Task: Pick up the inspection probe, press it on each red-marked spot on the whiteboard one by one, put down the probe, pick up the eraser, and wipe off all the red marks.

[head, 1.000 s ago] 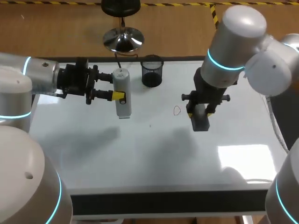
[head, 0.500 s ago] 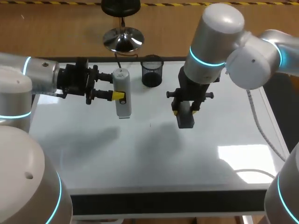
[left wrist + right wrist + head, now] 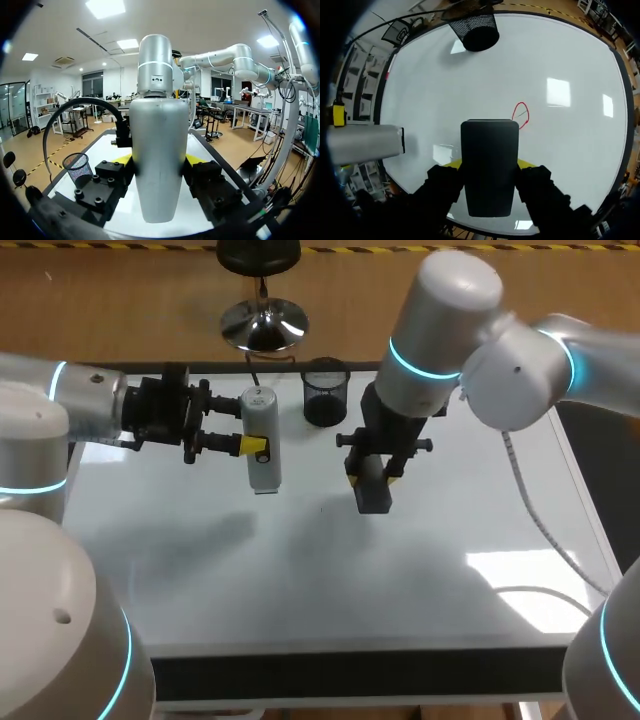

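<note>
The silver-grey inspection probe (image 3: 262,410) is clamped at mid-body in the left gripper (image 3: 256,446), above the whiteboard's (image 3: 300,570) far-left part. The black block eraser (image 3: 373,498) is held in the right gripper (image 3: 371,480) near the board's middle. A small red loop mark (image 3: 521,114) lies just ahead of it.

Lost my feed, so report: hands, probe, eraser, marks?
Left hand shut on probe. Right hand shut on eraser, over board. One red mark ahead of eraser, unwiped. Nothing between them.
</note>
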Available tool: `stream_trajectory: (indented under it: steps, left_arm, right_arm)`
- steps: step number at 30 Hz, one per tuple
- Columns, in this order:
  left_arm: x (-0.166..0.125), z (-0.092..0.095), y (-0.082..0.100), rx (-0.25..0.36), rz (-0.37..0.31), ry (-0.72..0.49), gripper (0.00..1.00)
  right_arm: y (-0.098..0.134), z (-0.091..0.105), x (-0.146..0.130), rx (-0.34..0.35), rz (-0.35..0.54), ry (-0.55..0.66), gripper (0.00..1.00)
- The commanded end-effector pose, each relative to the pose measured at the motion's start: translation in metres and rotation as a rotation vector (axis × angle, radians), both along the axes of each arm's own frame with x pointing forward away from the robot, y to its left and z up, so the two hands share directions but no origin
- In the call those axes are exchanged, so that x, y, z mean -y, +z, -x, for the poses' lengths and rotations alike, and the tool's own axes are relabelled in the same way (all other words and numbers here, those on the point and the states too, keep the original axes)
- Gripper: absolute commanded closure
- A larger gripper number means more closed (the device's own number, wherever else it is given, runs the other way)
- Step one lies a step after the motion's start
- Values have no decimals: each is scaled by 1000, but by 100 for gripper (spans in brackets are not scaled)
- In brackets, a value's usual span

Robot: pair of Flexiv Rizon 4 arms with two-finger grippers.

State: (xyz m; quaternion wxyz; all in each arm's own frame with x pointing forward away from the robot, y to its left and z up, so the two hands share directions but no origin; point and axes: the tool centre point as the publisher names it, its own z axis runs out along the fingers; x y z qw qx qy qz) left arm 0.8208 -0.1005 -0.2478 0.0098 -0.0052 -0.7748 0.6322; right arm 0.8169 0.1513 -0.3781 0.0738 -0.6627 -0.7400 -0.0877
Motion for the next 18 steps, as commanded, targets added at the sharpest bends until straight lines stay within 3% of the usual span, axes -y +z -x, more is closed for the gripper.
stream_trajectory:
  steps: [1,18]
  left_arm:
    - [0,1,1,3,1,3,100]
    - [0,1,1,3,1,3,100]
  right_arm:
    - [-10,-6,-10,-10,-3,8,100]
    - [-35,-14,-30,-38,-17,22,100]
